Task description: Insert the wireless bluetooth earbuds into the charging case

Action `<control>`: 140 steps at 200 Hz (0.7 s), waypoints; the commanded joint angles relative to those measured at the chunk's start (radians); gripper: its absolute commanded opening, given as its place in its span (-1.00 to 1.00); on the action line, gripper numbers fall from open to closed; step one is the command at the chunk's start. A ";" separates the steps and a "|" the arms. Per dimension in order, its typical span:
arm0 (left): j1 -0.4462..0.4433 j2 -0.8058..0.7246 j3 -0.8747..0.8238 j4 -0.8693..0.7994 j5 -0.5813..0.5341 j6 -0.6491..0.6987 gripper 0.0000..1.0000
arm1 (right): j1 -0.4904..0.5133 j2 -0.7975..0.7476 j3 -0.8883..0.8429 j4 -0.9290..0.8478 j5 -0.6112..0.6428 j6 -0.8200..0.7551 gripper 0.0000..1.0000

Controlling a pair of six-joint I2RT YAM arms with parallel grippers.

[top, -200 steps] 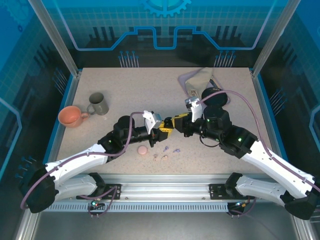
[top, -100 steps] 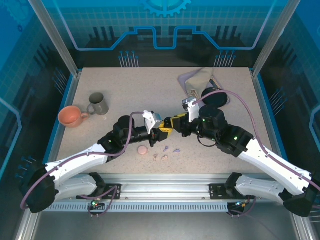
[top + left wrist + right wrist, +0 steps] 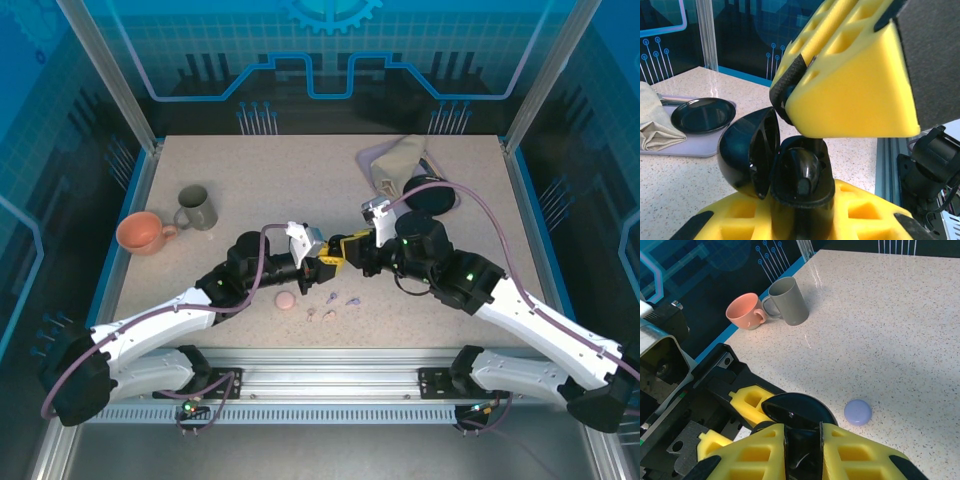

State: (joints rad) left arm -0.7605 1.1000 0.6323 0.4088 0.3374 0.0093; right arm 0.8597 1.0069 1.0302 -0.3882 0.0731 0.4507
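The step in hand looks like seating a bud: above the speckled beige tabletop (image 3: pixel 300 180), the left claw (image 3: pixel 318 264) is clenched around the base of a round glossy black plastic charging case (image 3: pixel 752 150), held with its lid hinged open. The right claw (image 3: pixel 345 250) meets it from the other side, its yellow foam fingers (image 3: pixel 850 450) pinched on a small black stemmed plastic earbud (image 3: pixel 802 172) that sits down in the case's well. Whether the second well is filled I cannot tell. Two tiny lavender plastic earbuds (image 3: pixel 341 298) and two pale pink plastic earbuds (image 3: pixel 320 314) lie loose on the tabletop just below the claws. Next, I judge, a short straight press, then letting go without tugging the bud back out
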 commanded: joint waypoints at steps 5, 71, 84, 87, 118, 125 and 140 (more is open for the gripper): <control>-0.008 0.000 0.035 0.021 0.023 0.027 -1.00 | 0.022 0.023 0.033 -0.026 -0.017 -0.011 -0.58; -0.008 -0.006 0.032 0.018 0.022 0.026 -1.00 | 0.022 0.016 0.039 -0.038 -0.009 -0.002 -0.47; -0.007 -0.006 0.032 0.018 0.022 0.027 -1.00 | 0.022 0.013 0.044 -0.041 -0.007 0.001 -0.37; -0.008 -0.005 0.032 0.018 0.022 0.027 -1.00 | 0.022 0.013 0.046 -0.043 -0.007 0.000 -0.36; -0.007 -0.006 0.030 0.020 0.022 0.026 -1.00 | 0.020 0.006 0.062 -0.052 0.001 0.003 -0.22; -0.007 -0.007 0.030 0.020 0.022 0.026 -1.00 | 0.021 0.003 0.065 -0.055 0.003 0.004 -0.18; -0.007 -0.006 0.028 0.021 0.022 0.026 -1.00 | 0.016 -0.011 0.077 -0.069 0.017 0.002 -0.04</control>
State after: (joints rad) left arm -0.7605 1.1000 0.6323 0.3981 0.3370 0.0093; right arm 0.8650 1.0264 1.0626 -0.4301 0.0719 0.4553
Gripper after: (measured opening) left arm 0.213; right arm 0.434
